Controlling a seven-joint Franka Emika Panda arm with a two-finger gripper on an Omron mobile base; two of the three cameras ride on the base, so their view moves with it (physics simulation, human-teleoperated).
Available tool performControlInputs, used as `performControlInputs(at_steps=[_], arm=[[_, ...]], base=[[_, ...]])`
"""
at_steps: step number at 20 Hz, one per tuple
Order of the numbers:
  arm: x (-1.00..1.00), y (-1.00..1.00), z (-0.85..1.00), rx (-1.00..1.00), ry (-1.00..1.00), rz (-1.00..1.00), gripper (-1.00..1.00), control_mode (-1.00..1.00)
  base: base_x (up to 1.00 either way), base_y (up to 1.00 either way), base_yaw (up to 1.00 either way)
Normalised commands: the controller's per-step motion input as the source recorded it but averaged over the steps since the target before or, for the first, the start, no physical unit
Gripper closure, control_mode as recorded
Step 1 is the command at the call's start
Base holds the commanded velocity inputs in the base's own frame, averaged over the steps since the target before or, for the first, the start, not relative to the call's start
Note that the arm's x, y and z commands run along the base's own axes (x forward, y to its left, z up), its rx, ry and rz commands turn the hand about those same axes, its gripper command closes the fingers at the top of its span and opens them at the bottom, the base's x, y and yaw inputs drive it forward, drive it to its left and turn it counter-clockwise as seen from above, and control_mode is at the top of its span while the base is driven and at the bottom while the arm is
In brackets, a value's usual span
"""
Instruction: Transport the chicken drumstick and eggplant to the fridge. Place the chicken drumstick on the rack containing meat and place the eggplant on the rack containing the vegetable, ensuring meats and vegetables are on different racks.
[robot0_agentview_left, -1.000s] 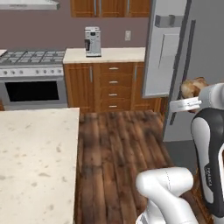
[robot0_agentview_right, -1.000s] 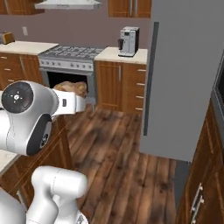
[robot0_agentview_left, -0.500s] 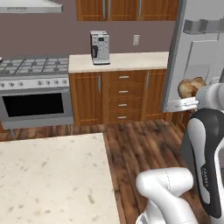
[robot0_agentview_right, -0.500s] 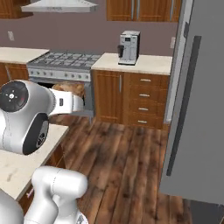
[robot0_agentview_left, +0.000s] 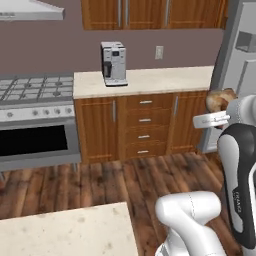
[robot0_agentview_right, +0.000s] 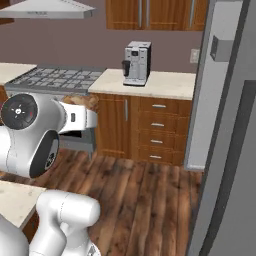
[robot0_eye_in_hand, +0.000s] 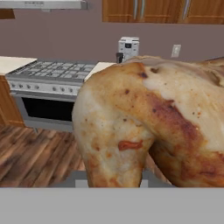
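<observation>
End effector (robot0_agentview_left: 224, 104) clamped on the chicken drumstick (robot0_eye_in_hand: 148, 127), carried in the air at chest height. Fridge (robot0_agentview_right: 227, 125) stands on the right, past the desk (robot0_agentview_left: 145, 80) with the coffee machine (robot0_agentview_left: 114, 63).

A silver coffee machine (robot0_agentview_left: 114, 63) is seen standing on the pale bench (robot0_agentview_left: 150, 80), near a wall outlet (robot0_agentview_left: 159, 52). Wooden drawers (robot0_agentview_left: 145, 128) are set beneath it, and upper cabinets (robot0_agentview_left: 150, 12) are hung above. A gas stove (robot0_agentview_left: 30, 90) with a dark oven door (robot0_agentview_left: 32, 140) is placed beside the bench, under a range hood (robot0_agentview_left: 27, 10). The floor (robot0_agentview_left: 100, 180) is laid in dark wood. A speckled island top (robot0_agentview_left: 65, 232) is seen nearest the camera.
</observation>
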Motion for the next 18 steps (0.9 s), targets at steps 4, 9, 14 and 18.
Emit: performControlInputs(at_steps=[4,9,14,18], arm=[[0.0,0.0,0.0,0.0,0.0,0.0,1.0,1.0],[0.0,0.0,0.0,0.0,0.0,0.0,1.0,1.0],[0.0,0.0,0.0,0.0,0.0,0.0,1.0,1.0],[0.0,0.0,0.0,0.0,0.0,0.0,1.0,1.0]], base=[[1.0,0.18,-0.26],[0.92,0.0,-0.47],[0.28,0.02,-0.77],[0.13,0.3,-0.93]])
